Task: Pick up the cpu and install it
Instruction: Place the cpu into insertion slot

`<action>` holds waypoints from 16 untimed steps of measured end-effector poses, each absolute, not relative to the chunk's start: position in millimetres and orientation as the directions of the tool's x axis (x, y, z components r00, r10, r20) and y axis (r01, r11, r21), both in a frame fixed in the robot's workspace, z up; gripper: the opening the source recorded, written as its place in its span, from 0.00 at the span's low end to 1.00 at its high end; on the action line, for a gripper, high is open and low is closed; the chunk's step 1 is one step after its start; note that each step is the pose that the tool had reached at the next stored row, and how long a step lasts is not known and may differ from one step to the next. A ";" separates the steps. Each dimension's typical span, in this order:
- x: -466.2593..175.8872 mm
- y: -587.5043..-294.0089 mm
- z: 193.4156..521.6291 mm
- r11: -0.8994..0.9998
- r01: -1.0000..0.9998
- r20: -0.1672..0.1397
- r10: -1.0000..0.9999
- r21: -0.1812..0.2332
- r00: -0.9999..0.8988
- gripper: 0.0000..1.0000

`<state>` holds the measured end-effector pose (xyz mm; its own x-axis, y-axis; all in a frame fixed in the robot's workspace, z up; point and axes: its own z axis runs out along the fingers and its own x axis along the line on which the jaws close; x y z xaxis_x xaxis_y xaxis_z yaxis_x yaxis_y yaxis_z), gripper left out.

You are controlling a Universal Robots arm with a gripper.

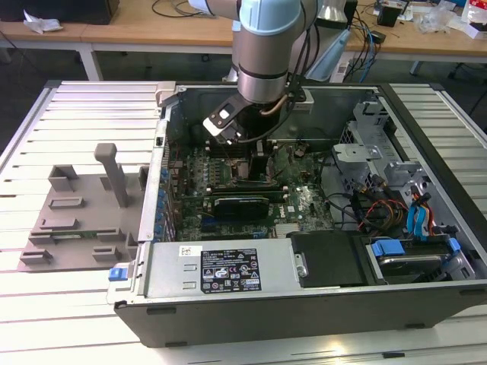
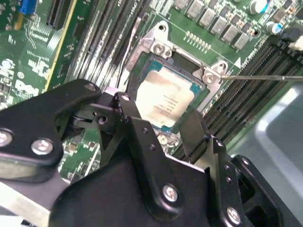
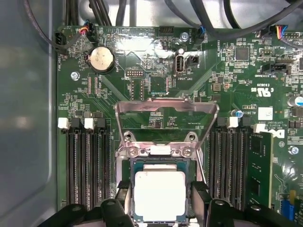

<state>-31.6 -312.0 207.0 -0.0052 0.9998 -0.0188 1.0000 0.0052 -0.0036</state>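
The cpu (image 3: 160, 196), a square chip with a dull silver top, lies flat inside the metal-framed socket (image 3: 124, 166) on the green motherboard. In the second wrist view the cpu (image 2: 166, 97) shows level with the socket frame (image 2: 160, 46). My gripper (image 3: 160, 210) reaches straight down over it, its black fingers (image 3: 124, 191) part open at two opposite edges of the chip, not yet shut on it. The socket's metal load plate (image 3: 165, 108) stands raised. In the exterior view the gripper (image 1: 259, 163) is deep inside the open computer case (image 1: 304, 304).
Memory slots (image 3: 87, 165) flank the socket on both sides. A thin metal lever (image 2: 265, 77) sticks out beside the socket. A power supply (image 1: 221, 270), cables and a drive cage (image 1: 396, 190) crowd the case. A grey fixture (image 1: 76, 209) sits at the exterior view's left.
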 end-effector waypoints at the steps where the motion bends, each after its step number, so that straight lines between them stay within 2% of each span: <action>1: -31.6 -311.9 208.0 0.005 1.000 -0.019 1.000 -0.004 -0.005 0.62; 2: -31.6 -311.9 209.0 0.005 1.000 -0.019 1.000 -0.004 -0.005 0.62; 5: -31.6 -311.9 211.9 0.005 1.000 -0.019 1.000 -0.004 -0.005 0.42; 6: -31.6 -311.9 212.8 0.005 1.000 -0.019 1.000 -0.004 -0.005 0.29; 7: -31.6 -311.9 213.1 0.005 1.000 -0.019 1.000 -0.004 -0.005 0.24; 8: -31.6 -311.9 213.3 0.005 1.000 -0.019 1.000 -0.004 -0.005 0.11; 16: -31.6 -312.4 210.2 0.005 1.000 -0.020 1.000 -0.004 -0.005 0.11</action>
